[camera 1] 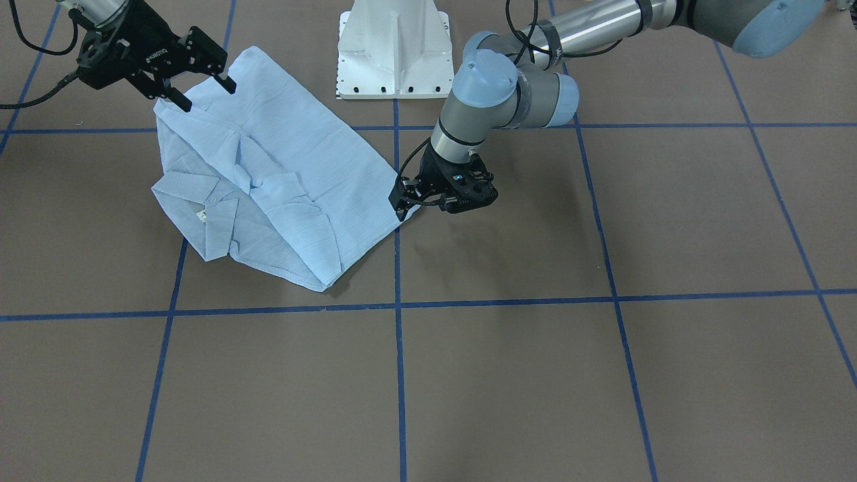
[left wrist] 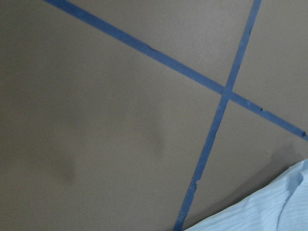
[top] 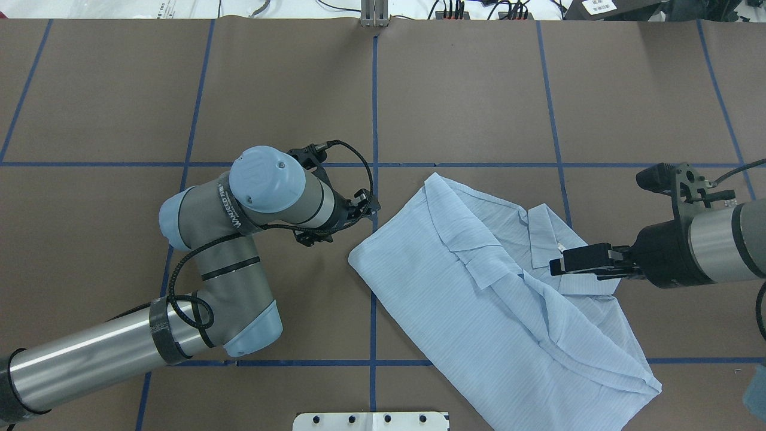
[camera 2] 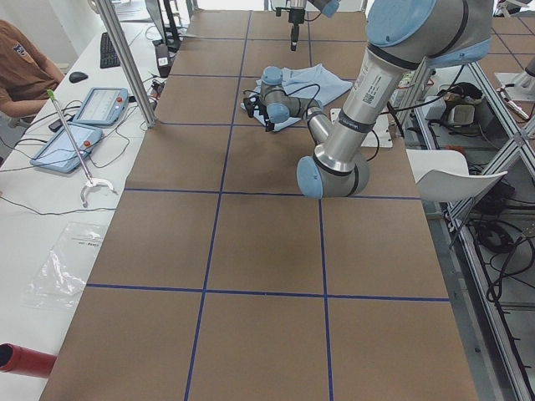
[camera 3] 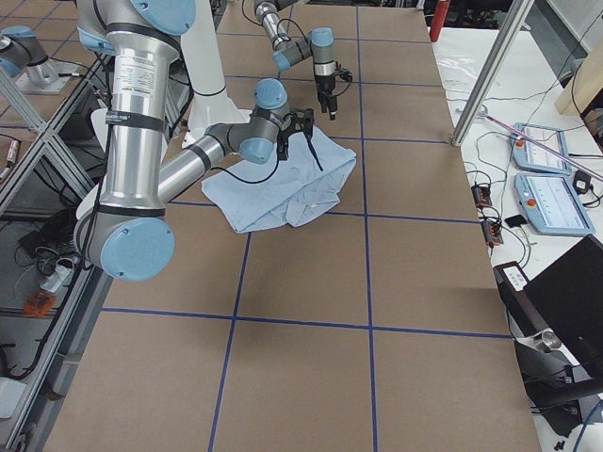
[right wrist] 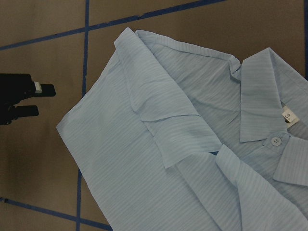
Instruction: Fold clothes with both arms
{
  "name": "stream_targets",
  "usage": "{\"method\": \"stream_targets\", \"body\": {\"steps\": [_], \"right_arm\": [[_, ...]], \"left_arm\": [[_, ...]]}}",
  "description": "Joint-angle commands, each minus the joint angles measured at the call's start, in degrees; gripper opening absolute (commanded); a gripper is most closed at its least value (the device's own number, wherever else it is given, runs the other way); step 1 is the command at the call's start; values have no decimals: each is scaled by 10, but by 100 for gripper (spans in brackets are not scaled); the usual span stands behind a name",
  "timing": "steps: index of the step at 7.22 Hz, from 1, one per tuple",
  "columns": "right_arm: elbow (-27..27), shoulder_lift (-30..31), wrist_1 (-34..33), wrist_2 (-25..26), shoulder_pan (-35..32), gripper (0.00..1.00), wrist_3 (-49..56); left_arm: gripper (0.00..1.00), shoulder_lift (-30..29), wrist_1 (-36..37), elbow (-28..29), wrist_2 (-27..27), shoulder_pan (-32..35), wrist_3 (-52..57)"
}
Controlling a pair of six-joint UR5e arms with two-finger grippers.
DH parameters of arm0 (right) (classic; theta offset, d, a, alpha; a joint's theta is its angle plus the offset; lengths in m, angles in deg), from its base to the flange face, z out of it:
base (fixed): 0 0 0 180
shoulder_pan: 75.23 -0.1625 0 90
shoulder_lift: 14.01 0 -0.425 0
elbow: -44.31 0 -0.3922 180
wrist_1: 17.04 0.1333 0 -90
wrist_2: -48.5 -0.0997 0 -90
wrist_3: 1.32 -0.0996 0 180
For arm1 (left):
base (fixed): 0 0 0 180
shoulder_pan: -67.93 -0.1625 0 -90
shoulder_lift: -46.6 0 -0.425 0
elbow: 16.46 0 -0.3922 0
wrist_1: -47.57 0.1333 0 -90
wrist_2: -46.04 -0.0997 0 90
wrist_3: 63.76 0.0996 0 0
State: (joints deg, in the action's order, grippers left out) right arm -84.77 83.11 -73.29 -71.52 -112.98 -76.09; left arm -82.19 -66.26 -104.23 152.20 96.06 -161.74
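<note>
Overhead exterior view: the thin light-blue striped button-up shirt (top: 479,299) lies right of centre on the brown table (top: 119,90). Its sleeves are folded in, and I judge the crosswise folds remain. The left gripper (right wrist: 42,100) sits beside its edge and the right gripper (camera 1: 207,95) above it, both parted and empty.

Thin cloth shirt (top: 479,287), matt brown tabletop (top: 479,90)

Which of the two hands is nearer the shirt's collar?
The right hand: it hangs by the collar of the shirt. The left hand sits off the cloth, beside the shirt's plain side edge.
</note>
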Motion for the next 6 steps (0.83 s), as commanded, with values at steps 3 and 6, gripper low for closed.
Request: {"method": "stream_targets", "body": {"steps": [3, 6], "right_arm": [[4, 1, 0, 1, -5, 100, 0], [4, 3, 0, 1, -6, 100, 0]], "left_arm": [[75, -1, 22, -6, 0, -25, 2], [68, -2, 23, -3, 0, -40, 2]]}}
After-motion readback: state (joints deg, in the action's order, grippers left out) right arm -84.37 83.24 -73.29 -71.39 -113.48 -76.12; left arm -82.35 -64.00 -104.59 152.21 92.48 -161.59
